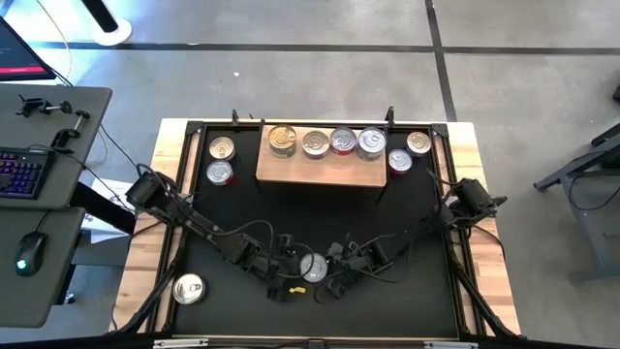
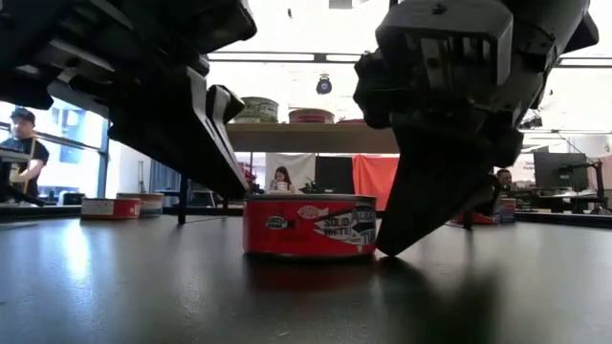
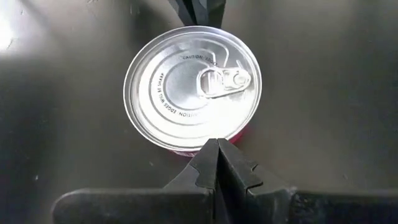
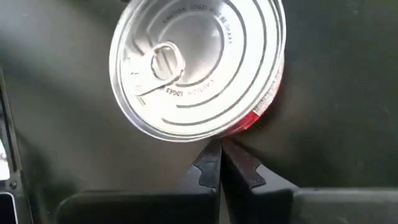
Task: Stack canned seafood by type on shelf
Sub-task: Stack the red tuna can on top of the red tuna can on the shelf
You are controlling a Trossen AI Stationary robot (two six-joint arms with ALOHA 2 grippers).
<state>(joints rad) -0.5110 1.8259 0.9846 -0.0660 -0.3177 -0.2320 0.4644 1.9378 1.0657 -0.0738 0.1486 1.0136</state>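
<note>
A short tin with a silver pull-tab lid and red sides stands upright on the black mat near the table's near edge, also seen in the low view. My left gripper is shut at its left side. My right gripper is shut at its right side. The light wooden shelf stands on black legs at the far side, with several tins in a row on it. One of those tins has a gold lid. My left gripper has its shut fingertips against the tin's red side wall just under the lid rim, slanting down from the table's left. The tin stands upright on the mat. My right gripper has its shut fingertips at the tin's red side wall, slanting down from the table's right. In the low view the fingertips reach the mat beside the tin's base.
Two tins stand on the mat left of the shelf and two more right of it. A lone tin sits near the mat's near left corner. People show in the room beyond.
</note>
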